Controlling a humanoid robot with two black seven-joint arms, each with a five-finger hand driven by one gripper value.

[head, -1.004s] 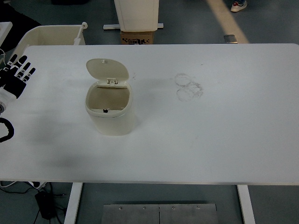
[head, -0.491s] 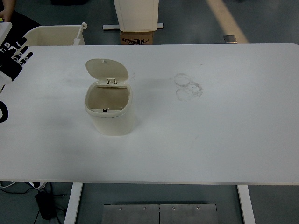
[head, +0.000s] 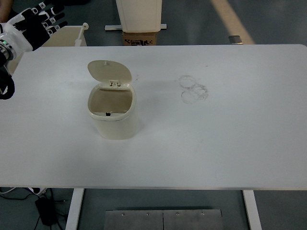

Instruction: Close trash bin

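Note:
A small cream trash bin [head: 113,115] stands on the white table [head: 216,139], left of centre. Its lid [head: 110,71] is tipped up and back on the far hinge, so the inside shows empty. My left hand [head: 42,21] is raised at the top left corner, well away from the bin, with its black fingers spread and holding nothing. The right arm does not show.
A cream open box [head: 67,36] sits on the floor beyond the table's far left edge. A white cabinet base [head: 140,17] and a cardboard box [head: 142,38] stand behind the far edge. Faint ring marks [head: 193,88] stain the tabletop.
My left hand has risen and moved away from me, from the table's left edge up to the top left corner. The bin and its lid have not moved.

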